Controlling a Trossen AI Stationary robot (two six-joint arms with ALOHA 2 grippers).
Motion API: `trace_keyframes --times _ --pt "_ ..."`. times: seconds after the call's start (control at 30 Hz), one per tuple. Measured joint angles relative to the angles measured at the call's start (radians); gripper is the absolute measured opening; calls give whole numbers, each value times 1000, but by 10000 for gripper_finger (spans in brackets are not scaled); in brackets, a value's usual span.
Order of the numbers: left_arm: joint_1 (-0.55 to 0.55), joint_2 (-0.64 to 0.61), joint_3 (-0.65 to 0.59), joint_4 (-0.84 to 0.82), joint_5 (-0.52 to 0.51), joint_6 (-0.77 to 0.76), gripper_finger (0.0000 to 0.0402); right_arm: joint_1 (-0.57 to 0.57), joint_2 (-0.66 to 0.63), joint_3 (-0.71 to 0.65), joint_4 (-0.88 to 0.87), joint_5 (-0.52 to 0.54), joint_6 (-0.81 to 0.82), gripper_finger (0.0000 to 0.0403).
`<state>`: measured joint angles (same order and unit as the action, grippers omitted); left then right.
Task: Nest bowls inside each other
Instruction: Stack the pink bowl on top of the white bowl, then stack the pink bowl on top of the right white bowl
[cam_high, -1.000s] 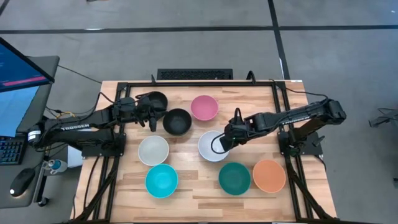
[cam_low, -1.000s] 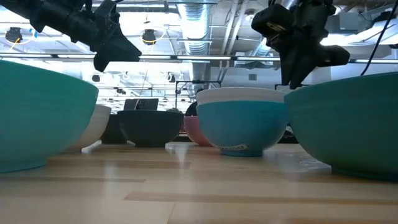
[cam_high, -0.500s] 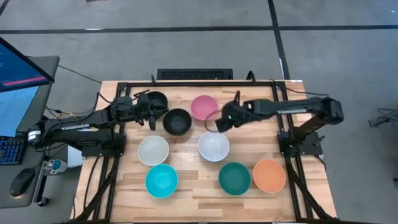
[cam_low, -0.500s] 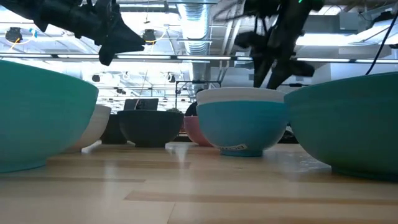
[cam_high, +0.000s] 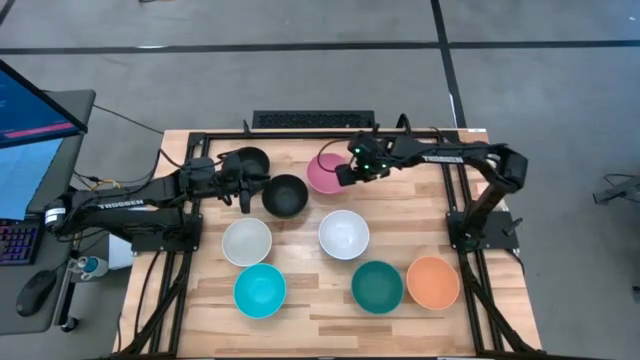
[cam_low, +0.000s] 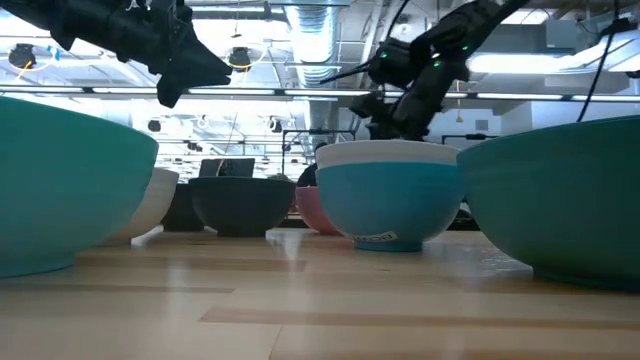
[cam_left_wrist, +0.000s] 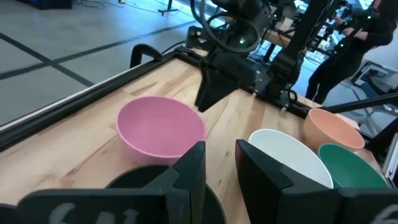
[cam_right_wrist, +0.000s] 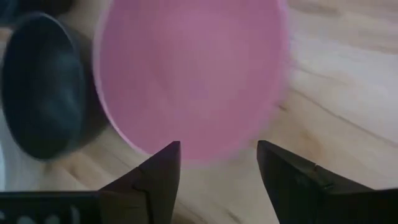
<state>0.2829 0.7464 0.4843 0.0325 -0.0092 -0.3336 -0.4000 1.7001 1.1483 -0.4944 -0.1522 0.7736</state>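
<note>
My right gripper (cam_high: 343, 174) hangs open over the right rim of the pink bowl (cam_high: 325, 172), which fills the right wrist view (cam_right_wrist: 186, 74); its fingers touch nothing. My left gripper (cam_high: 244, 192) is nearly closed in the air between two black bowls, one at the far left (cam_high: 252, 160) and one nearer the middle (cam_high: 285, 195). A white bowl (cam_high: 343, 234) sits nested in a cyan bowl (cam_low: 388, 205) at mid-table. A second white bowl (cam_high: 246, 241), a cyan bowl (cam_high: 260, 290), a teal-green bowl (cam_high: 377, 286) and an orange bowl (cam_high: 433, 282) stand apart on the table.
A black frame (cam_high: 300, 133) runs along the table's far edge and down both sides. A dark pad (cam_high: 312, 119) lies beyond the far edge. Bare wood (cam_high: 320, 315) stretches along the near edge. A person (cam_left_wrist: 348, 37) stands beyond the table in the left wrist view.
My right gripper has left the rim of the nested white bowl and swung toward the table's far edge to the pink bowl, its fingers opening on the way. The white bowl stays in the cyan one.
</note>
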Motion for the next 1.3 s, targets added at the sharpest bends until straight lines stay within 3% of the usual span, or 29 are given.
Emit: trace_keyframes --times 0.33,0.73,1.3 --pt "0 0 0 -40 -16 -12 77 -7 131 100 -99 1 -77 235" --pt "0 0 0 -43 -35 4 77 -9 39 103 -94 61 -75 234" --pt "0 0 0 -42 -40 3 77 -34 58 102 -28 96 -104 234"
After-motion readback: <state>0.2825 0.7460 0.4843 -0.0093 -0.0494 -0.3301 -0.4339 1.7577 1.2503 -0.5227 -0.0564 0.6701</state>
